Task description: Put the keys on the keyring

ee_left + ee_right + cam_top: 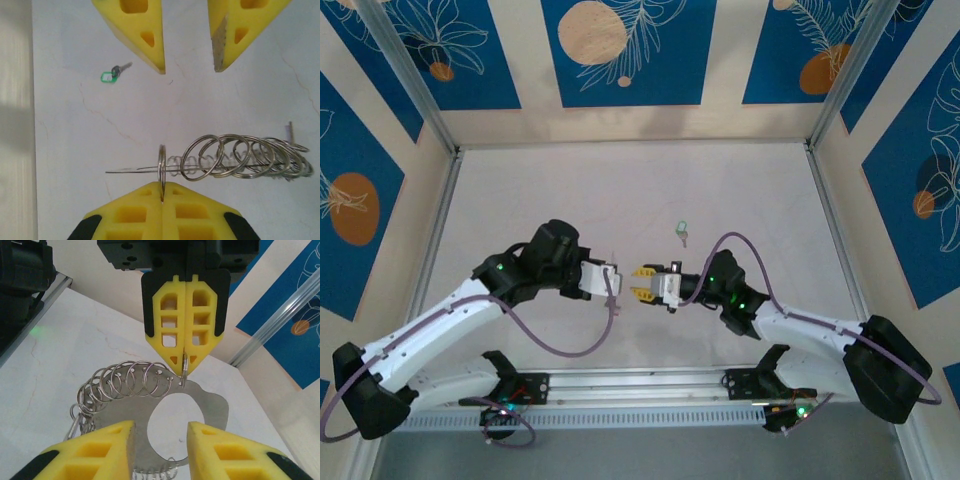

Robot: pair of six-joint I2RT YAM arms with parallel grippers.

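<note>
From above, you could not make out what sat between the two arms; anything thin there was lost against the pale counter [570, 190]. The left fingers [614, 282] were hard to read. The right fingers [642, 272] stood spread, facing them. The key [683, 232] lay on the counter just beyond the right fingers, apart from both arms.

In the left wrist view, the left fingers [161, 200] were clenched, gripping the keyring [235, 162] by one small ring [161, 165] seen edge-on. More small rings [200, 157] were bunched along the edge of a flat metal plate to the right. The right fingers [155, 50] were cut off by the top edge and wide apart, holding nothing. The key [114, 74] lay to their left.

In the right wrist view, the near side of the keyring [215, 405] was hidden behind the released right fingers [117, 440]. You could not tell whether they touched it. The left fingers [185, 340] pinched the small ring [185, 367] at their tips.
</note>
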